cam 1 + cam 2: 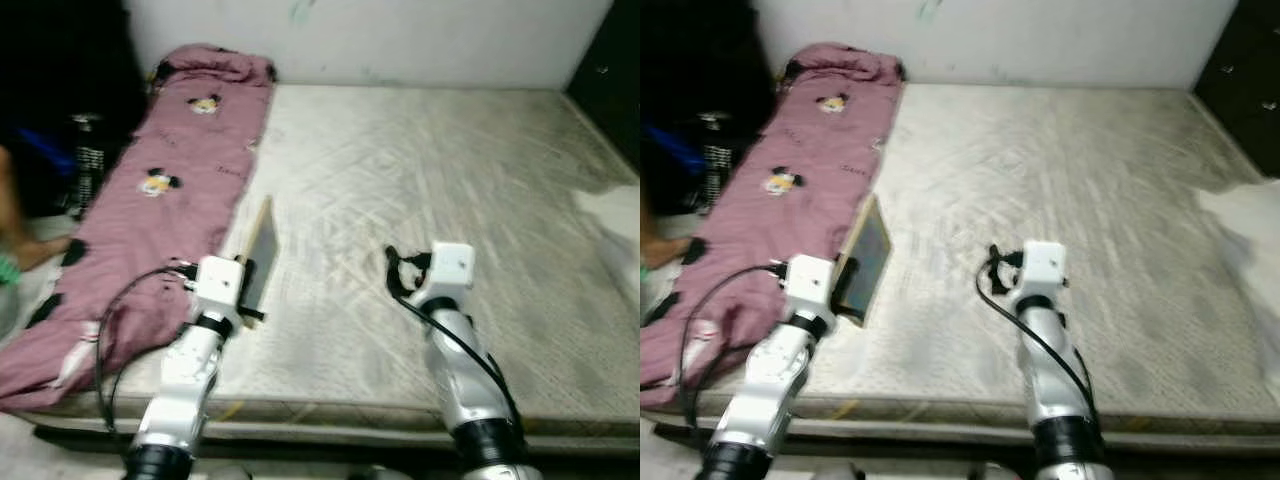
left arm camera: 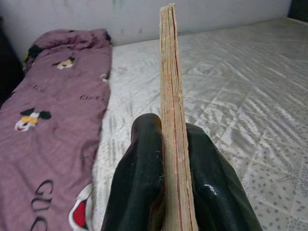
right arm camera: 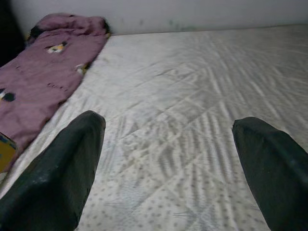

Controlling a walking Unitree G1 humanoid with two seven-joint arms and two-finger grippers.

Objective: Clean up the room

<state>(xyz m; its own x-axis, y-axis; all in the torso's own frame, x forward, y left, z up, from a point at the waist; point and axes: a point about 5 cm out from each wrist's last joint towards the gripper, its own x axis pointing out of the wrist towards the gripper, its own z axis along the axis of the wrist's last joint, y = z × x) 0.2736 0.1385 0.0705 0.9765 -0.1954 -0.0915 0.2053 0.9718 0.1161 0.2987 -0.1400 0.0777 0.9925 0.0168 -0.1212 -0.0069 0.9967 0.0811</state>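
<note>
My left gripper [image 2: 173, 159] pinches a thin book [image 2: 172, 96] on edge over the mattress [image 1: 420, 200]; it could pivot and slip. My right gripper [image 3: 168, 159] is spread, empty.

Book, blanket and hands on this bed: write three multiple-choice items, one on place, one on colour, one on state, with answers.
1. Where does the blanket lie?
A. along the mattress's left edge
B. on the floor
C. across the mattress's right side

2. What colour is the blanket?
A. green
B. mauve pink
C. yellow

3. How is the right hand?
A. shut on a cloth
B. open over the mattress
C. shut on the book

Answers: 1 A, it runs down the left edge; 2 B, mauve pink with cartoon prints; 3 B, its fingers stand wide apart, while the left hand clamps the thin book edge-on.
</note>
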